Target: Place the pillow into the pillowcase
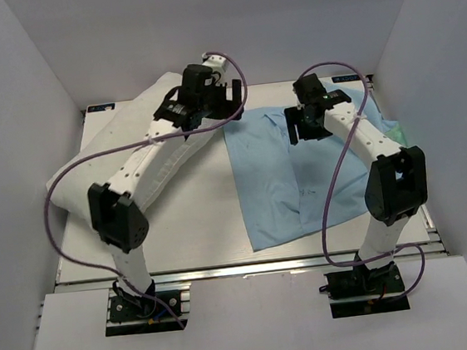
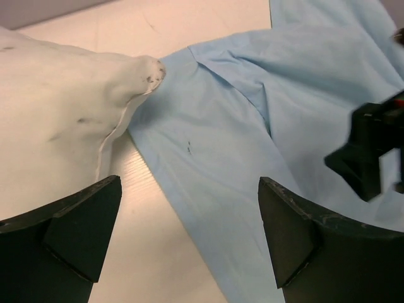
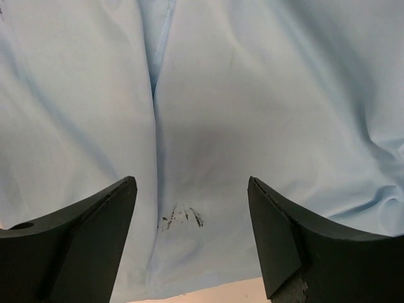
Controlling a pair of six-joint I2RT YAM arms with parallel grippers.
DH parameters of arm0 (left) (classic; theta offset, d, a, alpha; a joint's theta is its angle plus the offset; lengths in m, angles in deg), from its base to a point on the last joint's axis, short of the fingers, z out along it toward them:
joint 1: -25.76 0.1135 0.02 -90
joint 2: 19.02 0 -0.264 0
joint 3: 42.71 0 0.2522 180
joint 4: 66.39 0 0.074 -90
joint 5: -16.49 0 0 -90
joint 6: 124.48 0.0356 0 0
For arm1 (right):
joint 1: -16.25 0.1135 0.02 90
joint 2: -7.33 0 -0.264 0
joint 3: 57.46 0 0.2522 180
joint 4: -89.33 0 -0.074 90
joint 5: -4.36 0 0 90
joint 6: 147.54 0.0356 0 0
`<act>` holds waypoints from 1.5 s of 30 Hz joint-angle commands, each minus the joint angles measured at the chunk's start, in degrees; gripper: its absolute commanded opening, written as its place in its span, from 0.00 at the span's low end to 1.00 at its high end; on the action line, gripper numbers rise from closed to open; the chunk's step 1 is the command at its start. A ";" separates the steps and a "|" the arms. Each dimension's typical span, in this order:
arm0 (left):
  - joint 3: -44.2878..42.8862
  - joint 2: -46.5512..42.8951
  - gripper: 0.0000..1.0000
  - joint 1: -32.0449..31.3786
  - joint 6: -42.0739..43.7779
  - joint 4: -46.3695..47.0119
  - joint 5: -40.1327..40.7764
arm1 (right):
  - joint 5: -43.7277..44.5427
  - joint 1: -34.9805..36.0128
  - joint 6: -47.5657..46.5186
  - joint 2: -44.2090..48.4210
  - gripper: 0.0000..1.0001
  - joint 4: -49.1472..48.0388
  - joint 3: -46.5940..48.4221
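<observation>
The white pillow lies slanted on the left of the table; one corner touches the pillowcase edge. The pillowcase lies flat on the right, plain light blue side up, with a bit of teal at its right edge. My left gripper is open and empty above the pillow's far corner and the pillowcase's left edge. My right gripper is open and empty well above the upper part of the pillowcase, over small dark marks.
White walls enclose the table on the left, back and right. The bare table shows between pillow and pillowcase. The right gripper shows as a dark shape at the right of the left wrist view.
</observation>
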 commanded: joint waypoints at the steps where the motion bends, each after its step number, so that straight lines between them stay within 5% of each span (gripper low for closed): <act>1: 3.51 -9.06 0.98 -1.12 0.26 -4.62 9.87 | 2.93 1.14 3.16 0.50 0.77 0.37 -0.95; 4: 10.60 -15.75 0.98 -1.12 0.44 1.25 22.85 | 2.49 1.05 4.57 1.47 0.78 -2.18 -1.57; 8: 10.75 -12.96 0.98 1.33 -2.80 3.06 32.06 | -1.01 1.14 4.58 1.03 0.78 -2.27 -1.75; 12: -8.91 6.40 0.98 7.74 -13.33 -13.54 31.35 | -0.50 1.14 3.35 0.85 0.78 -1.66 -1.13; 13: -19.75 10.22 0.98 10.19 -17.80 -20.28 31.80 | -0.24 1.14 3.35 1.12 0.78 -1.66 -1.22; 16: -30.99 20.97 0.98 13.98 -21.09 -22.91 29.71 | 0.12 1.14 2.91 1.64 0.78 -2.01 -2.53; 21: -18.11 22.03 0.98 16.81 -20.84 -12.80 20.91 | 0.12 1.14 2.21 2.52 0.78 -2.10 -6.14; 22: -17.40 23.08 0.90 16.81 -18.74 -11.92 19.94 | 0.38 1.14 1.86 3.05 0.78 -2.19 -6.49; 24: -18.09 24.32 0.54 16.72 -16.71 -12.26 15.48 | 1.87 1.14 1.59 3.40 0.78 -2.19 -6.76; 25: -18.45 24.58 0.13 16.63 -14.96 -12.09 14.15 | 2.05 1.14 1.50 3.75 0.78 -1.75 -6.41; 26: -18.54 23.80 0.00 16.63 -14.16 -11.83 12.83 | 1.97 1.14 1.42 3.84 0.78 -1.57 -6.06; 40: 16.66 -21.61 0.00 7.77 -3.16 16.55 -2.56 | -1.64 1.14 3.08 12.36 0.77 -5.09 -9.13; 45: 27.67 -26.83 0.00 2.23 -7.19 21.03 -6.87 | 0.64 1.14 5.89 13.16 0.77 -5.09 -10.80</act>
